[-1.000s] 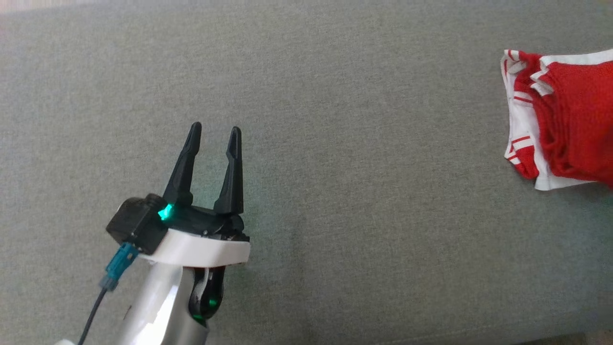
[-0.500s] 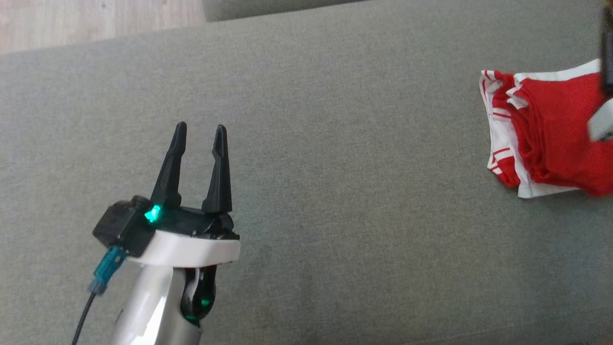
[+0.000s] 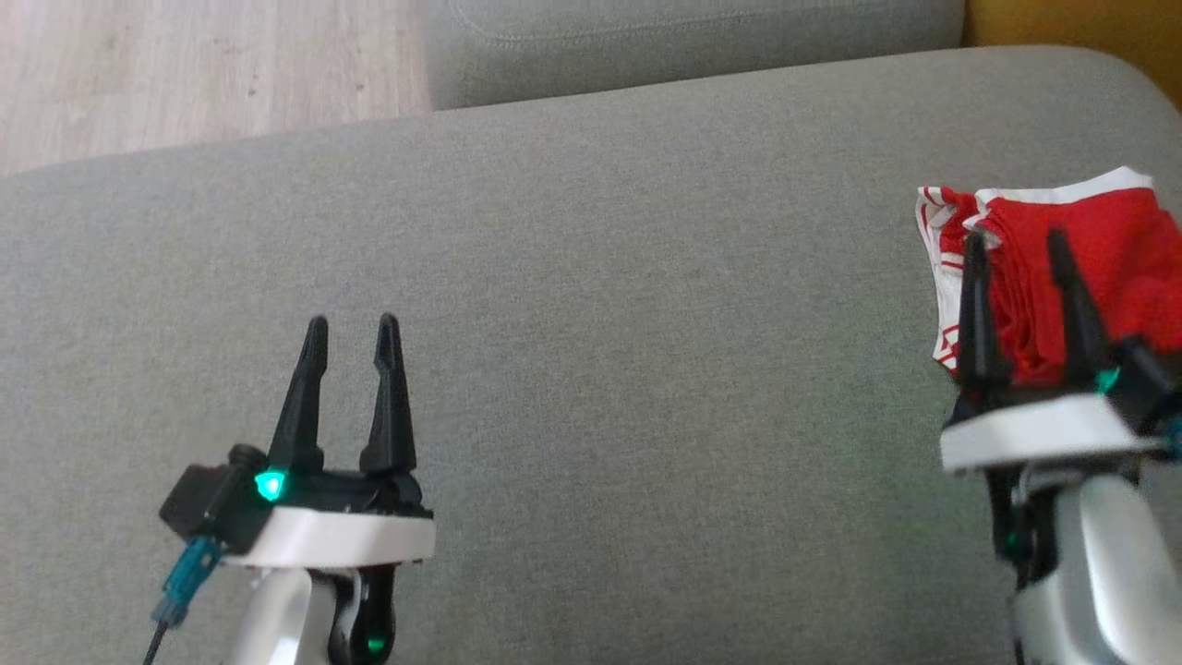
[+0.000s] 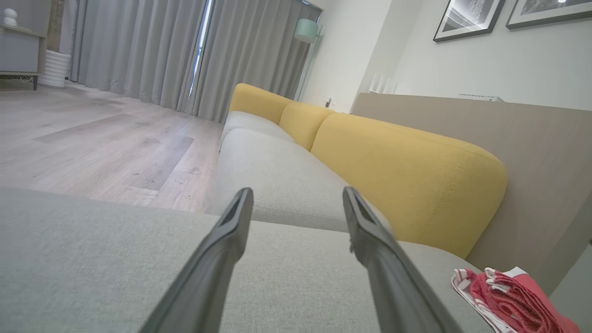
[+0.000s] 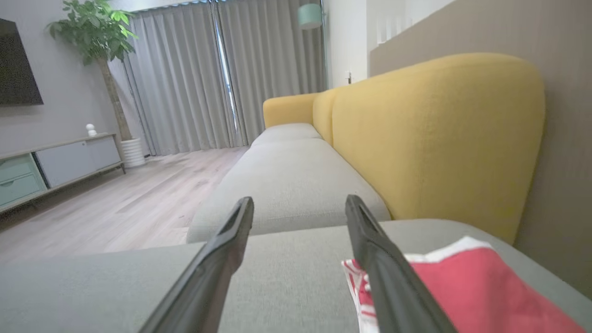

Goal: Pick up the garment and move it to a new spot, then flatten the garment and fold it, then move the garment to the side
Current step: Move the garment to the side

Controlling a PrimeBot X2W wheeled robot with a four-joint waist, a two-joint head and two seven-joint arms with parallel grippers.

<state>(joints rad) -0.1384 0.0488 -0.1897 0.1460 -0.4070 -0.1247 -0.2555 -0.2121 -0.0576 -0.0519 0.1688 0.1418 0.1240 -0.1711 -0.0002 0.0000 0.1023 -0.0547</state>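
The garment (image 3: 1099, 249) is red with white trim, folded into a small bundle at the right end of the grey cushion (image 3: 591, 305). My right gripper (image 3: 1014, 242) hovers over its near side, fingers apart and empty. In the right wrist view the garment (image 5: 467, 291) lies beside and under the right finger of that gripper (image 5: 299, 203). My left gripper (image 3: 352, 326) is open over bare cushion far to the left, holding nothing. The left wrist view looks along the open fingers of the left gripper (image 4: 298, 194) and has the garment (image 4: 513, 300) at the lower right.
Wooden floor (image 3: 185, 74) lies beyond the cushion's far edge. A second grey seat (image 3: 683, 37) adjoins at the back. Yellow backrests (image 5: 434, 134) run along the right. A cabinet (image 5: 55, 166) and a potted plant (image 5: 101, 41) stand across the room.
The camera has tilted, bringing floor and the far seat into view. My right gripper has come in at the lower right in front of the garment. The left gripper stays open.
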